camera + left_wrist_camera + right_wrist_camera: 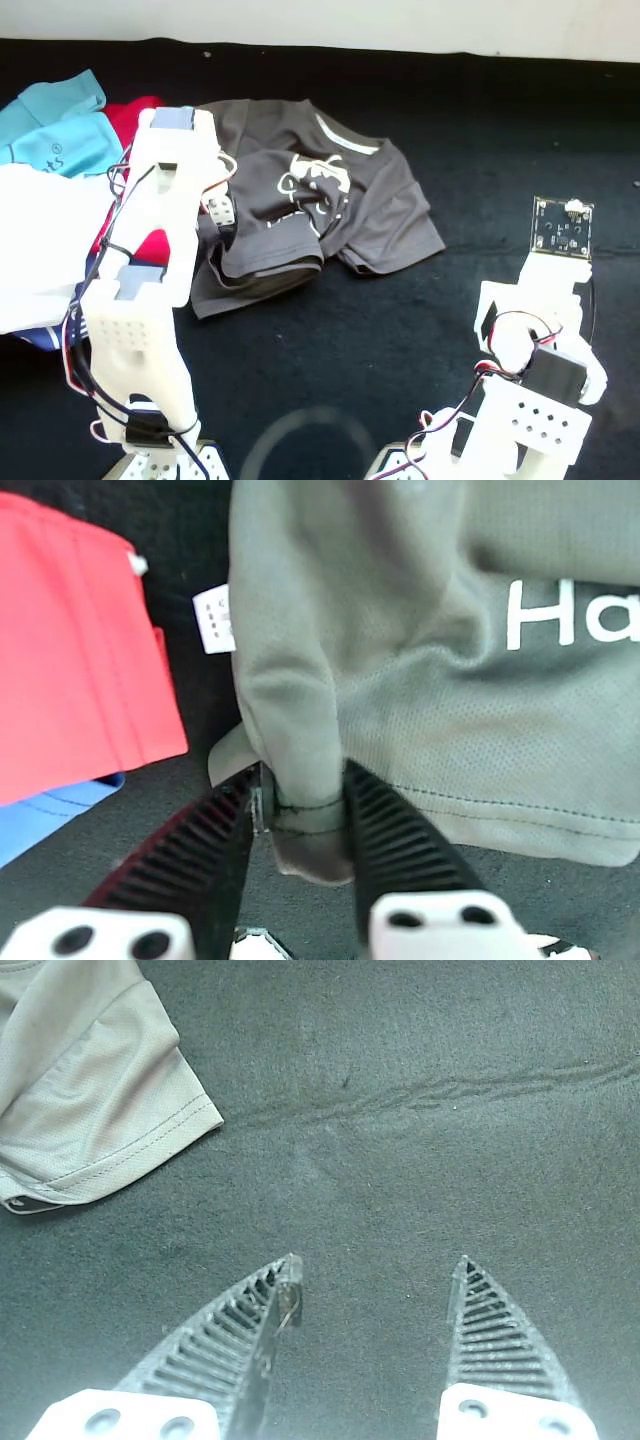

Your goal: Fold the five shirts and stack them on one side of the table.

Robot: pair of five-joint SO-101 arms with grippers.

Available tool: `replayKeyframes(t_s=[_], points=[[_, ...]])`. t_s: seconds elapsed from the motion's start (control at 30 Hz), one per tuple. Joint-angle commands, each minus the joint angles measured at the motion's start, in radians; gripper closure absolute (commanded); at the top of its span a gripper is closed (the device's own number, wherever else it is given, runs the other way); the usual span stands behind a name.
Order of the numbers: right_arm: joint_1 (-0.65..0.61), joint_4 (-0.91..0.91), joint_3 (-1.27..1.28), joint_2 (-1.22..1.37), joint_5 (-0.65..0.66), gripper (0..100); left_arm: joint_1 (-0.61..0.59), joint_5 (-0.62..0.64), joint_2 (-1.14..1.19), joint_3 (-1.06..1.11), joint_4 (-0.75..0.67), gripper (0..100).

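1. The grey shirt (310,215) lies crumpled, print upward, on the dark surface (470,130), toward 11 o'clock from the middle of the high view; one sleeve spreads toward 3 o'clock
2. The left pincer (300,775) is clamped on a bunched fold at the hemmed edge of the grey shirt, with cloth squeezed between both jaws; in the high view it sits at the shirt's 9 o'clock edge
3. The right pincer (380,1270) has its jaws wide apart with nothing between them, over bare surface; a hemmed grey sleeve lies near it without touching
4. The right arm (540,340) stands at 4 o'clock in the high view, well apart from the grey shirt
5. A loose, unfolded heap lies at 9 o'clock: a teal shirt (55,130), a red shirt (135,120), a white shirt (40,250) and a blue shirt (50,815), overlapping; the left arm (150,250) crosses above them
6. A small white label (213,618) sits at the grey shirt's edge, between it and the red shirt
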Motion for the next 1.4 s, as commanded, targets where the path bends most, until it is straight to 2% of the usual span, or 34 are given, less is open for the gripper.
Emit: replayKeyframes(t_s=[0.0, 0.17, 0.3, 0.37, 0.47, 0.67, 0.87, 1.07, 1.2, 1.37], points=[[-0.004, 0.001, 0.001, -0.007, -0.005, 76.2, 0.007, 0.0, -0.01, -0.005, -0.003, 99], [-0.008, -0.004, 0.001, -0.007, -0.008, 76.2, 0.005, 0.002, -0.03, -0.033, 0.003, 99], [-0.018, -0.008, -0.015, -0.001, -0.017, 76.2, 0.004, -0.002, -0.136, -0.101, 0.103, 99], [-0.053, -0.008, -0.054, 0.015, -0.044, 76.2, 0.004, -0.071, -0.237, -0.068, 0.107, 99], [-0.125, 0.002, -0.174, 0.116, -0.058, 76.2, 0.012, -0.253, -0.42, 0.058, 0.107, 99], [-0.219, 0.004, -0.519, 0.475, -0.084, 76.2, -0.025, -0.35, -0.723, 0.351, 0.106, 99], [-0.415, 0.001, -0.846, 0.924, -0.087, 76.1, -0.087, -0.382, -0.745, 0.558, -0.021, 99], [-0.506, 0.054, -1.285, 1.334, -0.186, 74.4, -0.151, -0.382, -0.753, 0.601, -0.046, 99], [-0.521, 0.082, -1.515, 1.595, -0.187, 69.8, -0.166, -0.382, -0.753, 0.599, -0.034, 99], [-0.519, 0.087, -1.748, 1.87, -0.187, 69.3, -0.17, -0.382, -0.753, 0.602, -0.04, 99]])
